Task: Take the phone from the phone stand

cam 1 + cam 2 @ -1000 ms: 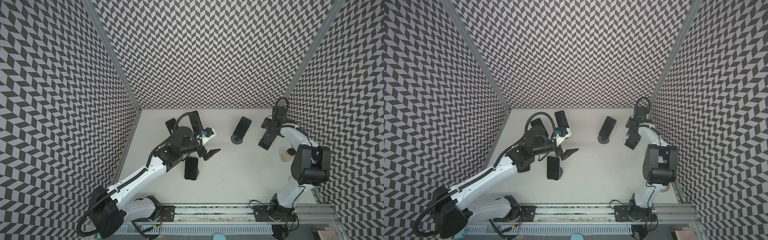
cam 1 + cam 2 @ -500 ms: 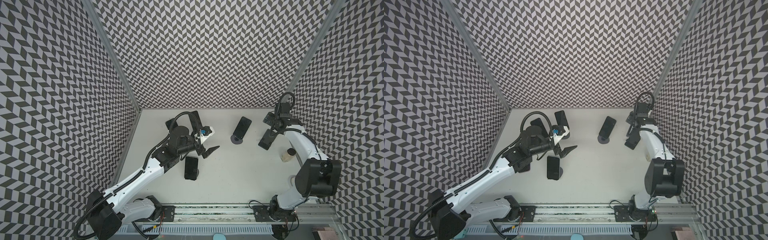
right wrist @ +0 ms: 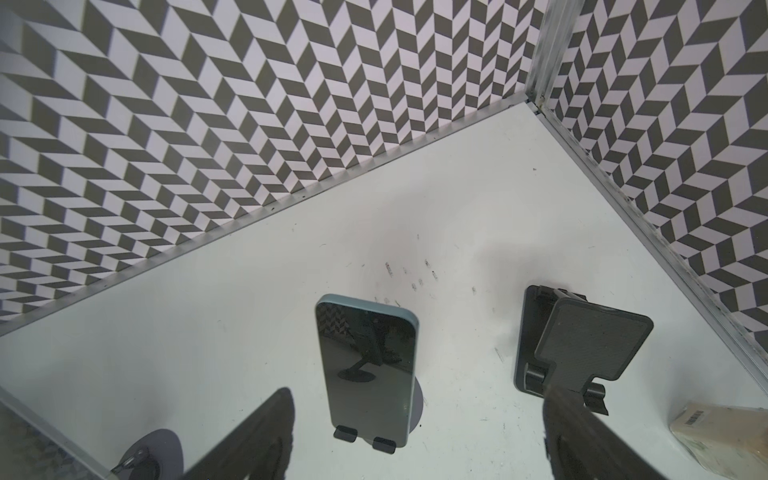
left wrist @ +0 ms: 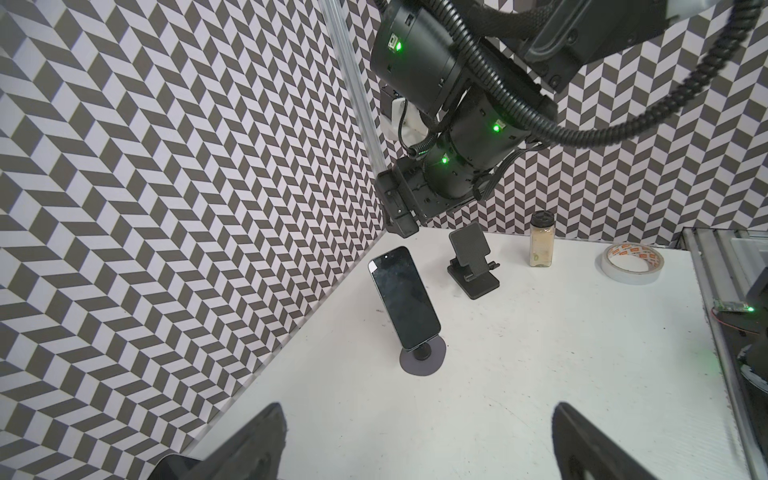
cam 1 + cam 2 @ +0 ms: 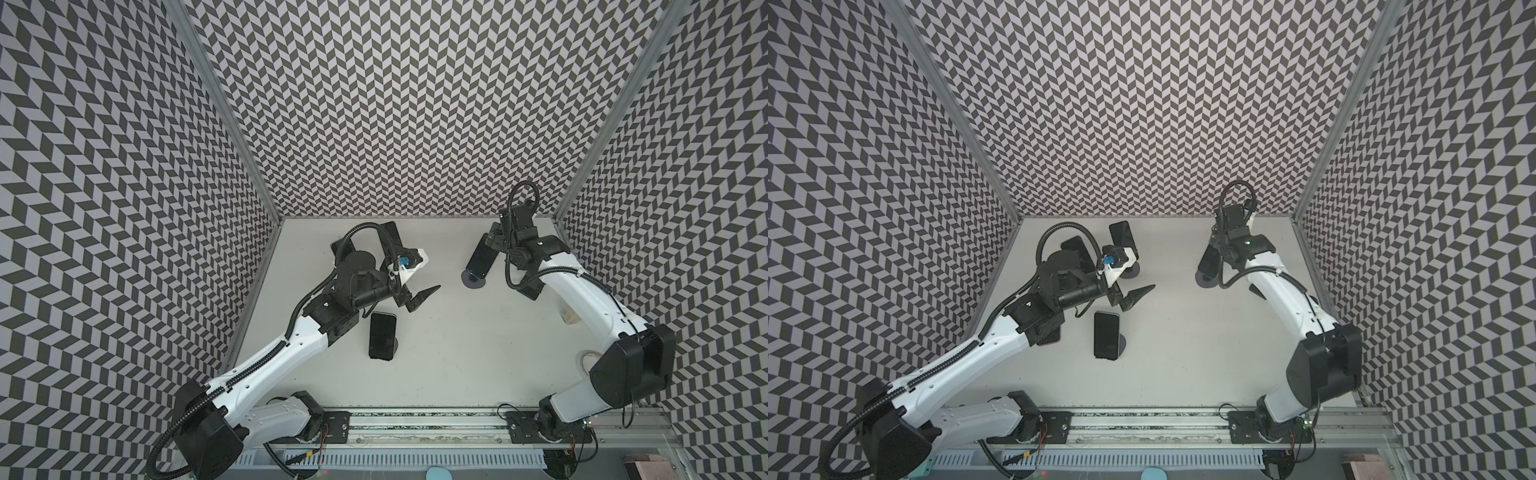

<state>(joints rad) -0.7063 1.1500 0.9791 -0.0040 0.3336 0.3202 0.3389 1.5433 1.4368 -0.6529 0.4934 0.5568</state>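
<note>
While phone (image 3: 368,365) is sitting on stand (image 3: 384,444), right claw (image 3: 417,395) is hovering over it, wide. Left claw (image 5: 422,298) is gaping wide too.

Three tall walls, far (image 5: 415,104), left (image 5: 104,187) and right (image 5: 706,208), are papered in a grey-and-white chevron pattern and meet at bare aluminium corner posts (image 5: 230,120). The floor of the booth is a matte white tabletop (image 5: 457,353), evenly lit, with a metal rail (image 5: 415,419) along its near edge.

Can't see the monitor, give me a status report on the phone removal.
Left gripper open, empty. Right gripper open, lined up on phone, no contact. Phone on its stand. Nothing in the way.
</note>
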